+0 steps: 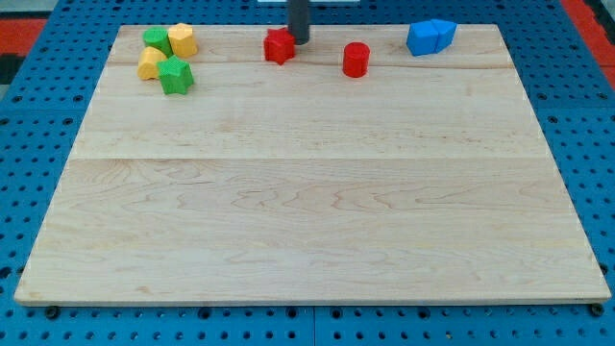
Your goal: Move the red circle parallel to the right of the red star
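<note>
The red star (279,46) lies near the view's top edge of the wooden board (307,192), left of centre. The red circle, a short cylinder (356,60), stands to its right and a little lower in the view, apart from it. My tip (300,41) comes down from the view's top, right beside the star's upper right side, and looks to be touching it. The tip is to the left of the red circle, with a gap between them.
At the view's top left is a cluster: a green block (157,40), a yellow block (182,39), a yellow block (150,64) and a green star (177,75). Two blue blocks (430,37) lie together at the top right.
</note>
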### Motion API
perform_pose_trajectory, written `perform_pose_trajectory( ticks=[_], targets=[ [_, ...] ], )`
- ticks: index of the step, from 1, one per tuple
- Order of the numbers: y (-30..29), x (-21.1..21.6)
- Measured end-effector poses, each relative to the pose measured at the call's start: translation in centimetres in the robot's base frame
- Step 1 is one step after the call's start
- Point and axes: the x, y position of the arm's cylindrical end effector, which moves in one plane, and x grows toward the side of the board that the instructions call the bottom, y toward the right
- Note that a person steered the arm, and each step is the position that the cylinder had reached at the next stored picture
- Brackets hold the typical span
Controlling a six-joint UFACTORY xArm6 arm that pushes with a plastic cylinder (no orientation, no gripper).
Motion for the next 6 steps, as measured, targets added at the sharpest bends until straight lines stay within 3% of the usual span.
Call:
perform_pose_trajectory(
  ticks=[1, 2, 3, 6],
  targets=[
    [-4.8, 1.4],
    [-4.8, 0.7],
    [1.3, -2.5],
    [7.4, -3.3]
  ],
)
